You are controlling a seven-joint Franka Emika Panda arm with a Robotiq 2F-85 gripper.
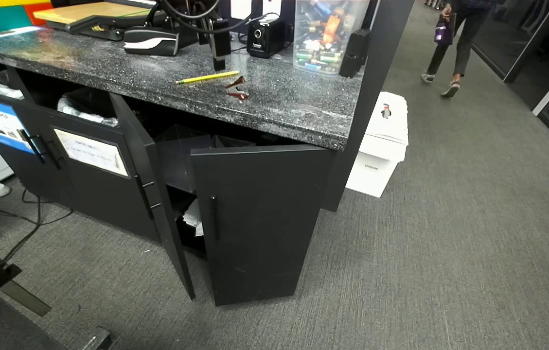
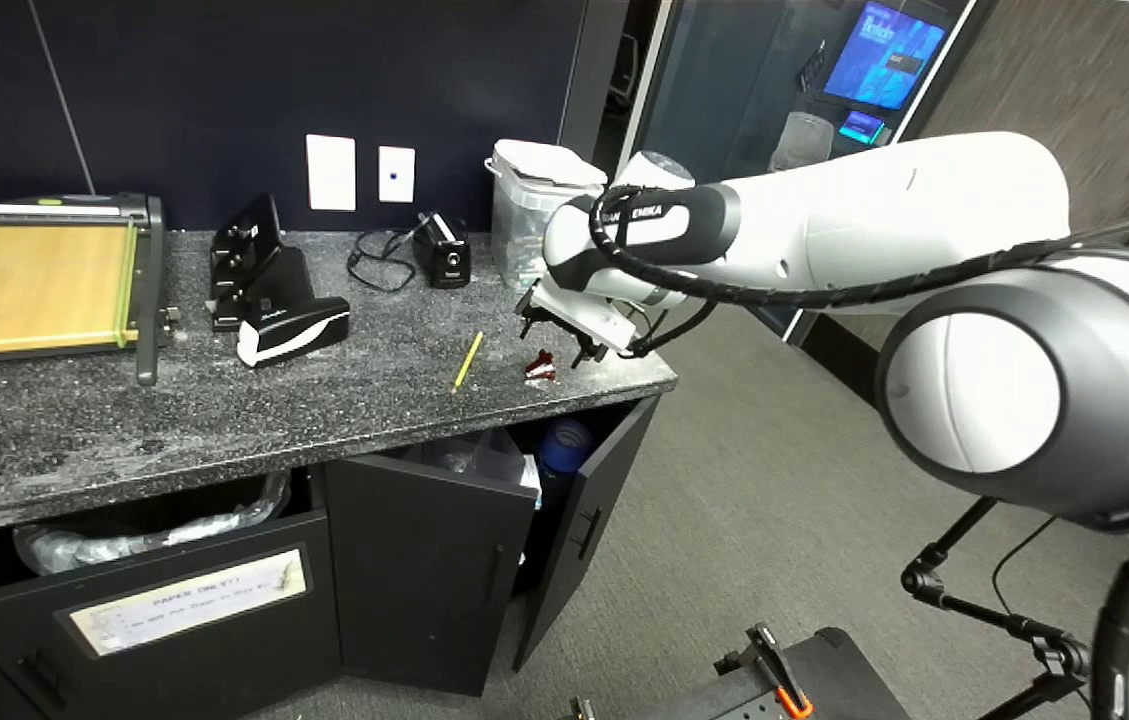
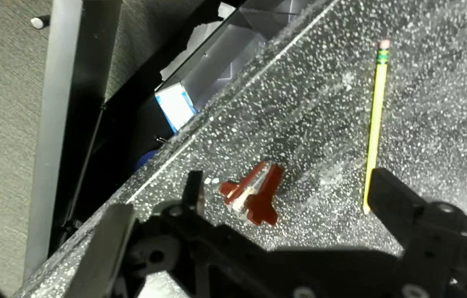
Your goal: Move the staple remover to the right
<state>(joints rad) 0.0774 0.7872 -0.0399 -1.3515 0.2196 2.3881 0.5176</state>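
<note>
The staple remover (image 3: 265, 199) lies on the worktop (image 2: 324, 420), close to the front edge, above the 2 swung-out cupboard doors (image 2: 424, 570). In both exterior views it sits between the yellow pencil (image 3: 376, 120) and the front right corner, and that corner is the farther of the 2.

The claw (image 3: 287, 182) is spread wide and holds nothing. In the wrist view the staple remover shows in the gap, with neither side touching it. The claw seems to be over the worktop, but how high up is hard to tell.

So getting close looks mostly done. The grab is not done, and the move to the right likely isn't either, since there is room left before the right corner. What seems left: go down, pinch, carry it that way, let go.
</note>
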